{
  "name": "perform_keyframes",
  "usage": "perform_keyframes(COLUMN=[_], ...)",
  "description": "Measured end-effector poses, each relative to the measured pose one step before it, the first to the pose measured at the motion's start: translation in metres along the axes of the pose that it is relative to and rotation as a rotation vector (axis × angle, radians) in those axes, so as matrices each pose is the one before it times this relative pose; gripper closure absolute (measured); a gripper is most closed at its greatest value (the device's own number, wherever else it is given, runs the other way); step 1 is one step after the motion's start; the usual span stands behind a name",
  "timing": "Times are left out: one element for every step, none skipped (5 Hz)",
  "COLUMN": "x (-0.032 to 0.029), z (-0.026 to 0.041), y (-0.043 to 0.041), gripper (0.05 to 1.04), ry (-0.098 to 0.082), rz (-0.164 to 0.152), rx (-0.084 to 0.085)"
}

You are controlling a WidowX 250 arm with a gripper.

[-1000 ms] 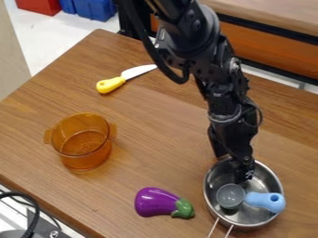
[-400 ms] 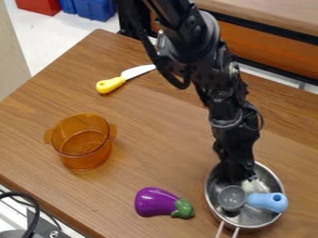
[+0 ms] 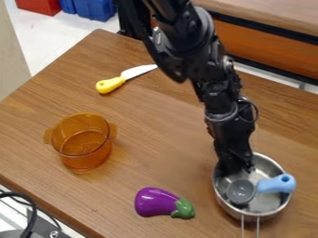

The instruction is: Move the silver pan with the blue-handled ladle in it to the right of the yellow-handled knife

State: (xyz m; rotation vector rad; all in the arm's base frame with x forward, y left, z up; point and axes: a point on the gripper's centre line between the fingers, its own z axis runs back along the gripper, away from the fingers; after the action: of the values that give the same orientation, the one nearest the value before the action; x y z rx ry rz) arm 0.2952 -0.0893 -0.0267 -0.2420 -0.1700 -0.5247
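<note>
One black arm (image 3: 217, 93) slanting down, gripper (image 3: 238, 169) at metal pan (image 3: 268, 203), open or closed unclear

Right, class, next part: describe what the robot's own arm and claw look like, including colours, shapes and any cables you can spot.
The arm is black, with bulky, rounded, slightly shiny segments above and a narrower, more angular build lower down. Round fittings show at its upper joint. A thin dark cable bows out beside the wrist. The claw is black too.
</note>
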Motion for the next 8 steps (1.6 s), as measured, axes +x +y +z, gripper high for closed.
perform_keyframes(x=[0.00854, 0.00949, 0.01799, 0.02004, -0.00098, -0.00128, -0.00379, 0.00171], z=[0.00802, 0.00856, 0.01149, 0.00744, -0.00696, -0.00466, -0.00448, -0.00082], y=[0.01739, 0.02719, 0.03605, 0.03761, 0.03132, 0.02497, 0.01575, 0.00518], gripper=[1.023, 1.023, 1.023, 1.023, 1.023, 1.023, 1.023, 1.023], ry=[-0.0321, -0.0513, -0.0756, -0.0458, 0.0351, 0.0330, 0.0187, 0.0238], rz=[0.0932, 0.1238, 0.1301, 0.0591, 0.0275, 0.0426, -0.0113, 0.0010], rx=[0.0211, 0.0668, 0.1036, 0.0895, 0.0448, 0.0116, -0.0002, -0.0077])
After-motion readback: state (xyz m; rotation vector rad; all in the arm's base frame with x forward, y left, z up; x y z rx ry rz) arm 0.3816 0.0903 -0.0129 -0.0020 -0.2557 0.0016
